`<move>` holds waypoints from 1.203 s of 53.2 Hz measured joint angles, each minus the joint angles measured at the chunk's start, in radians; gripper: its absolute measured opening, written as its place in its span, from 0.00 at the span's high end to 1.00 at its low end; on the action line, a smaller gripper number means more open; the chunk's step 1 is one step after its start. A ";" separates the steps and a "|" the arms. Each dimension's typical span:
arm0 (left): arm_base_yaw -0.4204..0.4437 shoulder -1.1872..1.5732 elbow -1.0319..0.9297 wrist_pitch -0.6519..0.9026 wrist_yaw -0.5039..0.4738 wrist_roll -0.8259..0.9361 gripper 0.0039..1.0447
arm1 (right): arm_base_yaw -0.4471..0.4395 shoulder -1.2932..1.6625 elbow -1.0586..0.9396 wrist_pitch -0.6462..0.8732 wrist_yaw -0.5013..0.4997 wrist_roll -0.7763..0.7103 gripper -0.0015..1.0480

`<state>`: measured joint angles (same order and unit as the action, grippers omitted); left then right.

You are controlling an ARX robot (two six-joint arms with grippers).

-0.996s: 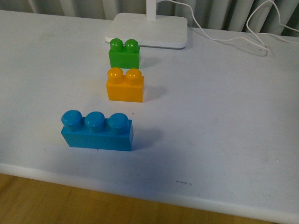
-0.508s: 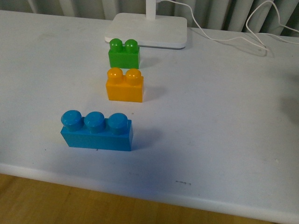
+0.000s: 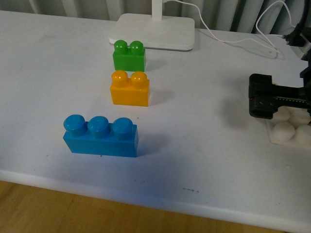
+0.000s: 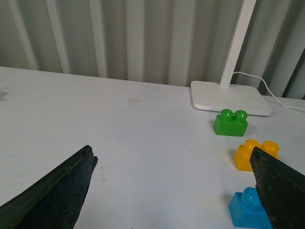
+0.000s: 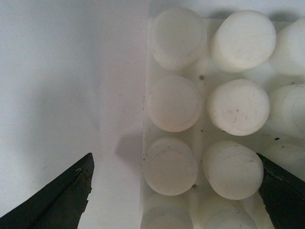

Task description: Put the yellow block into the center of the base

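Left gripper (image 4: 171, 155): fingers spread wide, empty, well apart from the bricks. Blue three-stud brick (image 3: 100, 136) lies at 7 o'clock from the yellow block (image 3: 129, 88), which stands untouched on the table (image 3: 204, 145), green brick (image 3: 129, 55) at its 12. Right gripper (image 3: 261, 97), jaws apart, empty, hangs over the studded base (image 3: 290, 132), off at 3 o'clock. Nothing done yet: pick-up, carry and centre insertion all remain.

glossy plastic yellow block (image 3: 129, 88)

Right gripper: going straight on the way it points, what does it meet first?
The base, probably the studs along its edge: the right gripper is open and points straight at them. How far above them it is, I cannot tell.
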<state>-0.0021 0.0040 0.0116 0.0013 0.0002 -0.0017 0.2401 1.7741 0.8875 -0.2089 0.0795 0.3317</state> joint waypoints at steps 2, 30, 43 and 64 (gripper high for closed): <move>0.000 0.000 0.000 0.000 0.000 0.000 0.06 | 0.022 0.003 0.002 0.001 0.013 0.021 0.09; 0.000 0.000 0.000 0.000 0.000 0.000 0.06 | 0.179 0.092 0.126 -0.024 0.063 0.183 0.09; 0.000 0.000 0.000 0.000 0.000 0.000 0.06 | 0.220 0.106 0.151 -0.034 0.060 0.193 0.09; 0.000 0.000 0.000 0.000 0.000 0.000 0.06 | 0.231 0.111 0.159 -0.039 0.069 0.198 0.09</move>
<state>-0.0021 0.0040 0.0116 0.0013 0.0002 -0.0017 0.4709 1.8847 1.0462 -0.2474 0.1490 0.5297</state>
